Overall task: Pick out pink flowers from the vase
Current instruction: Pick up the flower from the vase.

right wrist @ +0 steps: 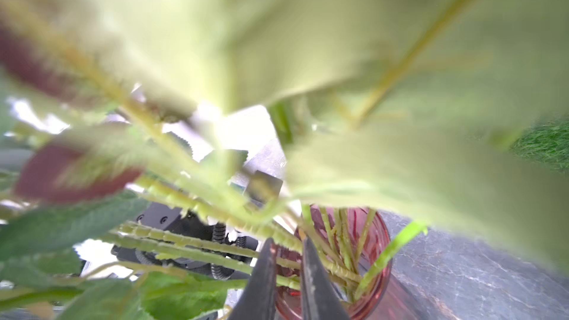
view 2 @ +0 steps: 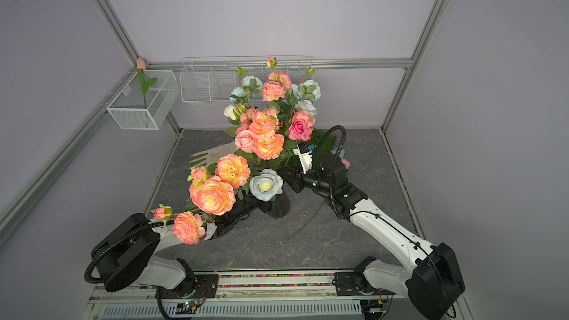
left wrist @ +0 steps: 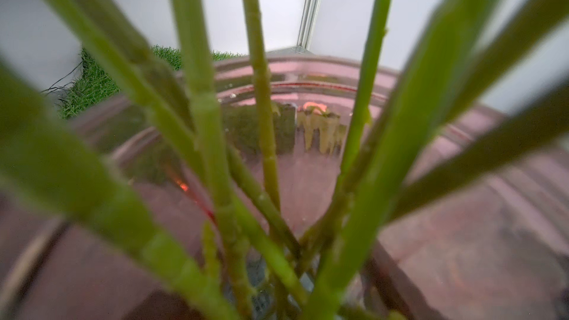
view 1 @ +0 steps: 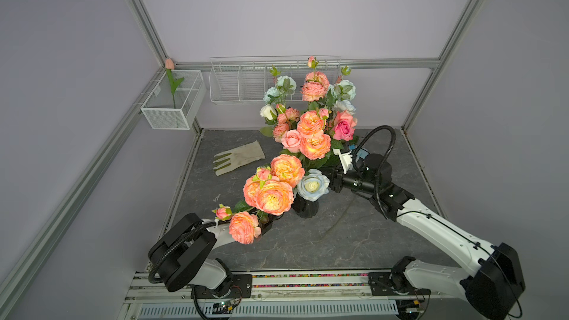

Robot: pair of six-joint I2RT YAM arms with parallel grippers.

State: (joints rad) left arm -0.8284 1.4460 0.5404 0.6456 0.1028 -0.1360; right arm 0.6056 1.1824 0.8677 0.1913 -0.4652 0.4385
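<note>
The dark ribbed vase (view 1: 304,210) (view 2: 278,207) stands mid-table, full of green stems. A tall bunch of pink flowers (view 1: 311,124) with a magenta rose (view 1: 343,130) rises behind it. Peach peonies (view 1: 274,197) lean out left over my left arm. My left gripper (view 2: 255,206) lies under them against the vase's side, its fingers hidden. The left wrist view shows mostly stems and the vase rim (left wrist: 462,241). My right gripper (right wrist: 288,269) hangs over the vase mouth (right wrist: 378,241), jaws a narrow gap apart, stems crossing beyond them.
A pale blue and white rose (view 1: 312,184) sits right above the vase. A work glove (view 1: 238,158) lies at back left. A mesh basket (view 1: 172,100) holds a tulip (view 1: 169,63). A wire rack (view 1: 240,81) hangs on the back wall. A grass mat (view 2: 323,143) lies behind my right arm.
</note>
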